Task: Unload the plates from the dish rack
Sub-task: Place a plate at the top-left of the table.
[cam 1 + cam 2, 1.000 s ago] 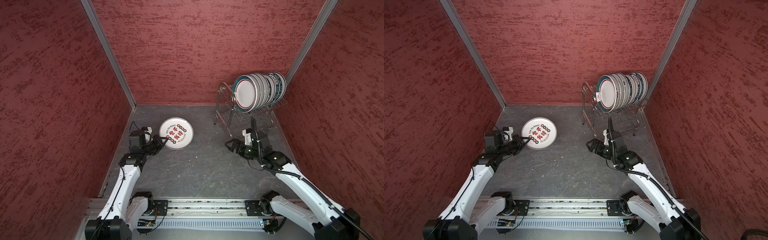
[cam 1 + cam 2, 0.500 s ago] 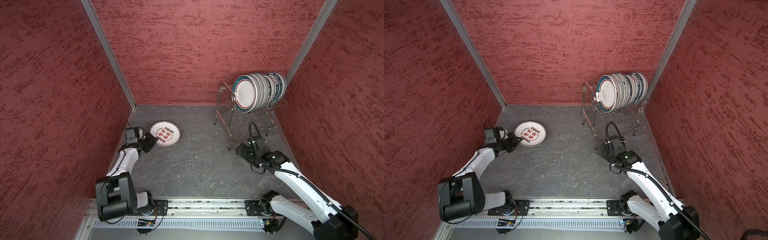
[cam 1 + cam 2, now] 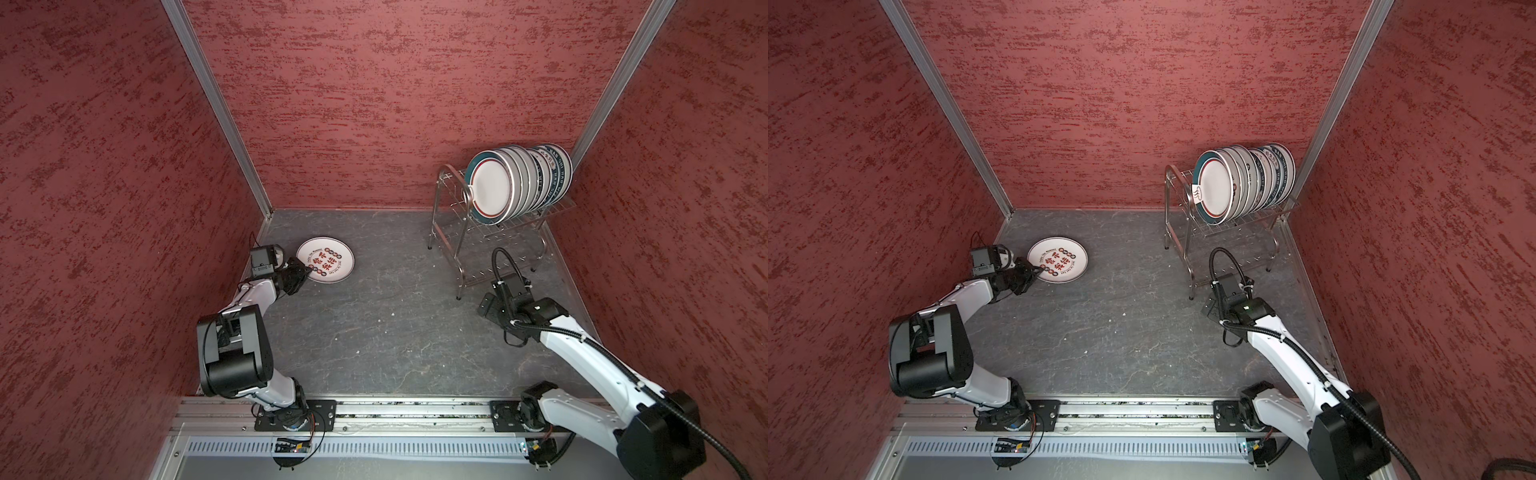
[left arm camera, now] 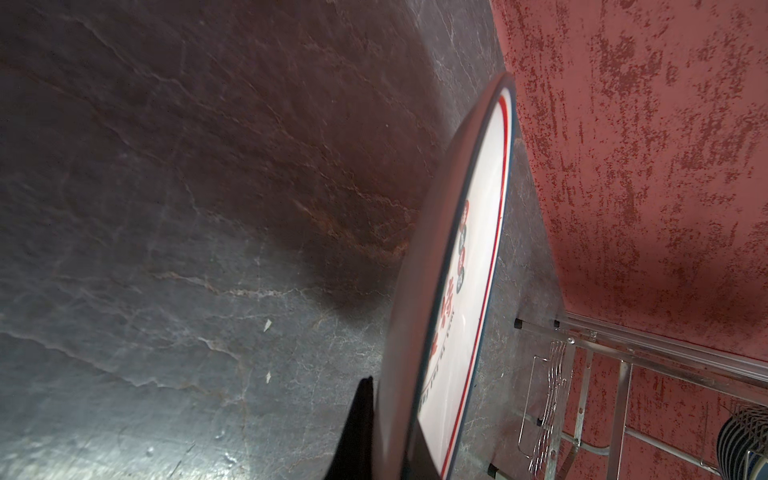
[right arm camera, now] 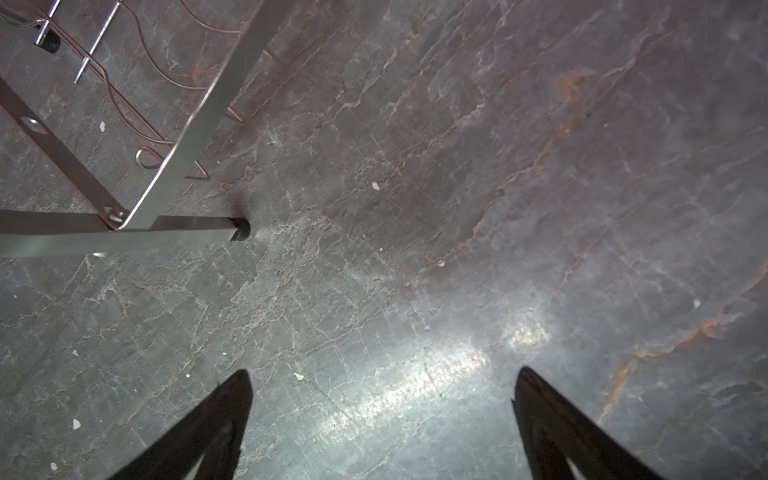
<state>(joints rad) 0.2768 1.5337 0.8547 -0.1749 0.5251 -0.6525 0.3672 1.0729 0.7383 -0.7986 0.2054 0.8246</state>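
A white plate [image 3: 325, 259] [image 3: 1057, 259] printed with red-black Chinese characters lies low at the back left of the grey floor. My left gripper [image 3: 305, 272] [image 3: 1037, 272] is shut on its near rim. In the left wrist view this plate [image 4: 465, 291] shows edge-on, with one dark finger [image 4: 357, 432] against its underside. Whether it rests on the floor I cannot tell. Several plates [image 3: 519, 183] [image 3: 1246, 183] stand on edge on the upper shelf of the dish rack [image 3: 457, 232] [image 3: 1183, 245] at the back right. My right gripper [image 5: 384, 399] is open over bare floor, beside a rack leg [image 5: 239, 228].
Red textured walls close in the floor on three sides, and the rack stands near the right wall. A metal rail [image 3: 395, 419] carrying both arm bases runs along the front edge. The left arm's elbow [image 3: 232, 353] is folded up high near the left wall.
The left arm has carried the plate left toward the back-left corner and lowered it, folding its elbow up. The right gripper has turned from pointing left to pointing down by the rack's front leg.
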